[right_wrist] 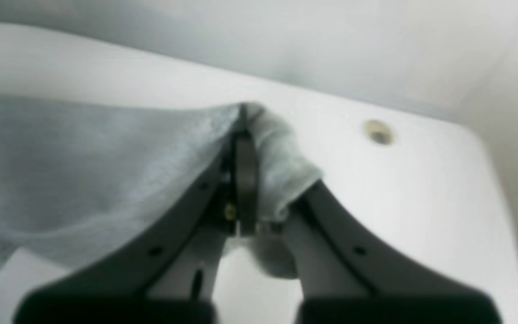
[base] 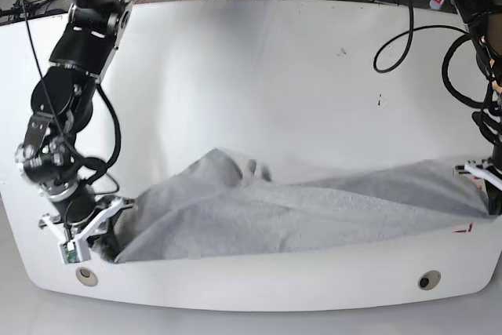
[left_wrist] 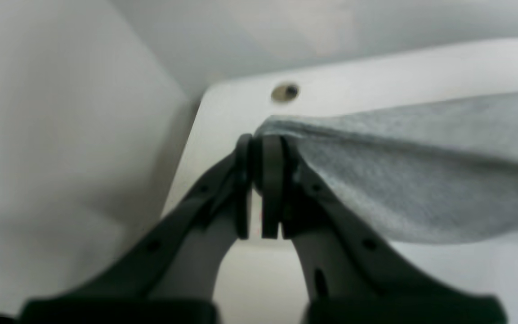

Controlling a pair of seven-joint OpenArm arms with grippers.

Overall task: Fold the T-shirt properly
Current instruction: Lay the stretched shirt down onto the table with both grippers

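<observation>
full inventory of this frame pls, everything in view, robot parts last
T-shirt: 1, light heather-grey, stretched across the table's near edge between the two pincers.
Table: 1, white, rounded corners, under everything.
Table holes: 2, dark, ringed, near the front corners.
Cables: several, black, plus one yellow, along the far edge and at the right in the base view.
Left pincer: 1, black, shut on the T-shirt's edge.
Right pincer: 1, black, shut on bunched T-shirt cloth.
Arms: 2, black, one at each side of the table.
</observation>
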